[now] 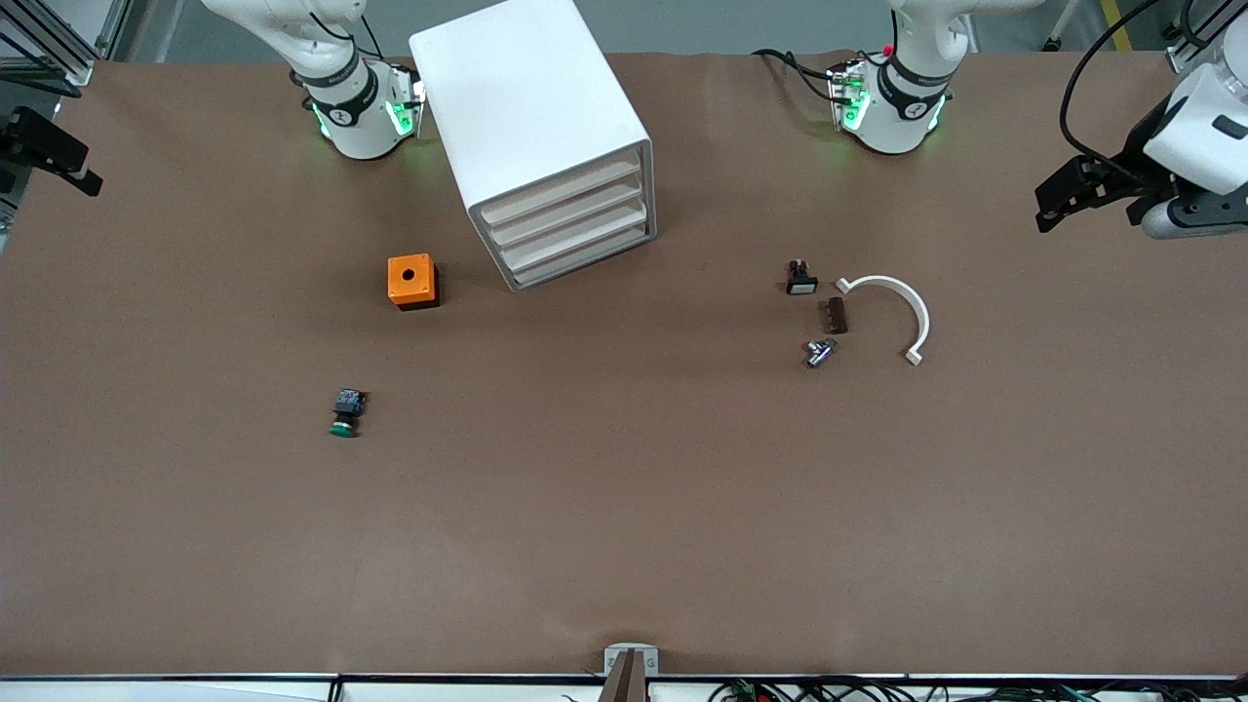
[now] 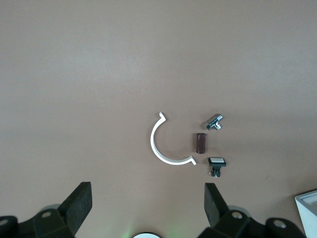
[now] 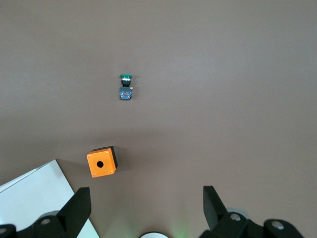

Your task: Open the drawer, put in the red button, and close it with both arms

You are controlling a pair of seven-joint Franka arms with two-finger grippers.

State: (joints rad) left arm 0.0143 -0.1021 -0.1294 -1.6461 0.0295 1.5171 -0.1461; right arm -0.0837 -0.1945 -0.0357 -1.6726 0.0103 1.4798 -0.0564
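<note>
Showing only fingertips, the right gripper is held wide open over the right arm's end of the table. The drawer is shut in its cabinet, so the red button's place cannot be told. The left gripper is likewise spread over the left arm's end.

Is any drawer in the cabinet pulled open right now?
No, all four drawers sit flush in the white cabinet.

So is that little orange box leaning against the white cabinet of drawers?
Apart. The front view shows bare brown table between the orange box and the white cabinet; the right wrist view shows the same gap.
</note>
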